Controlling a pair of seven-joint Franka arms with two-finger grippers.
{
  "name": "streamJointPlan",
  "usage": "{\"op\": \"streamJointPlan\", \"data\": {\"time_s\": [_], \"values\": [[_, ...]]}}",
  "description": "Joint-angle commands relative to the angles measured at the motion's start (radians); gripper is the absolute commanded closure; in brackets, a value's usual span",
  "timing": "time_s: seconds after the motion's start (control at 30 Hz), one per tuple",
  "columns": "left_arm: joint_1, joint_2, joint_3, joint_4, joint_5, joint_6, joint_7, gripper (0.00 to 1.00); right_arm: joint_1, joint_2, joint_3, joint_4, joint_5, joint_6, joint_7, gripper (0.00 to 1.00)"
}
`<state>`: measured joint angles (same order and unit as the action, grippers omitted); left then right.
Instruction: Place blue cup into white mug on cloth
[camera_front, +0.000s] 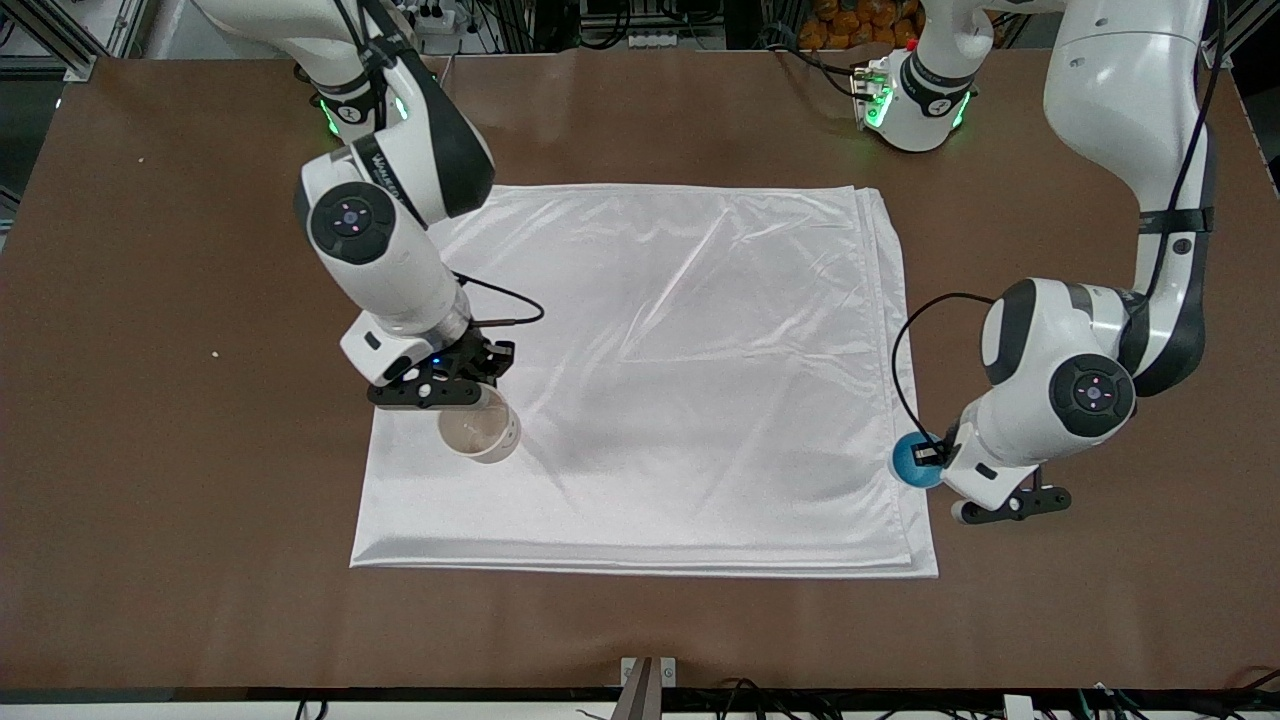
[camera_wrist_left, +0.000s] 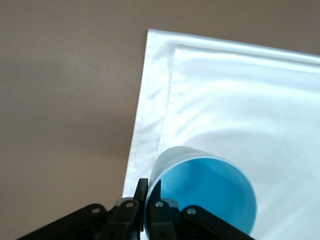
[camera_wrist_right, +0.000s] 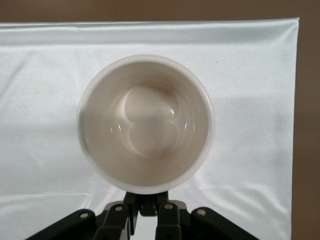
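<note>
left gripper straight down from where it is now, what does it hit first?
Likely the cloth edge. The left gripper pinches the blue cup by its rim, so the cup's base would probably touch first; height above the fabric is unclear.

Both arms have glossy white rounded shells with black bands at the joints and a round dark cap with a small lit centre. Green lights glow at their bases. Thin black cables loop to the wrists. The left gripper (camera_front: 925, 458) and right gripper (camera_front: 478, 392) are black linkages with silver screws.

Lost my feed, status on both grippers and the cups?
Right gripper shut on white mug, over cloth. Left gripper shut on blue cup at cloth's edge. Nothing between them.
</note>
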<state>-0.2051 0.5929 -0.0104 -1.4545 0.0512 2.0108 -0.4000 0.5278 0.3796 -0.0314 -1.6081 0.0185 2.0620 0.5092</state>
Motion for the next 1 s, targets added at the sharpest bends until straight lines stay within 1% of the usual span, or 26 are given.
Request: {"op": "streamJointPlan", "data": {"time_s": [0.0,0.23,0.5,0.8,0.97], "values": [[-0.031,-0.025,0.007,-0.012,0.006,-0.024,-0.063,1.0,0.06,0.076,-0.008,0.082,0.012,-0.01,0.089,1.0],[-0.056,-0.035,0.006,-0.012,0.006,-0.024,-0.111,1.0,0.159,0.183,-0.01,0.177,-0.003,-0.005,0.253,1.0],[-0.065,-0.038,-0.01,-0.012,-0.024,-0.053,-0.126,1.0,0.236,0.261,-0.013,0.249,-0.012,0.007,0.331,1.0],[-0.068,-0.038,-0.026,-0.003,-0.024,-0.056,-0.169,1.0,0.276,0.326,-0.015,0.251,-0.025,0.135,0.371,1.0],[-0.079,-0.039,-0.029,-0.001,-0.024,-0.06,-0.204,1.0,0.294,0.363,-0.016,0.252,-0.032,0.17,0.373,1.0]]}}
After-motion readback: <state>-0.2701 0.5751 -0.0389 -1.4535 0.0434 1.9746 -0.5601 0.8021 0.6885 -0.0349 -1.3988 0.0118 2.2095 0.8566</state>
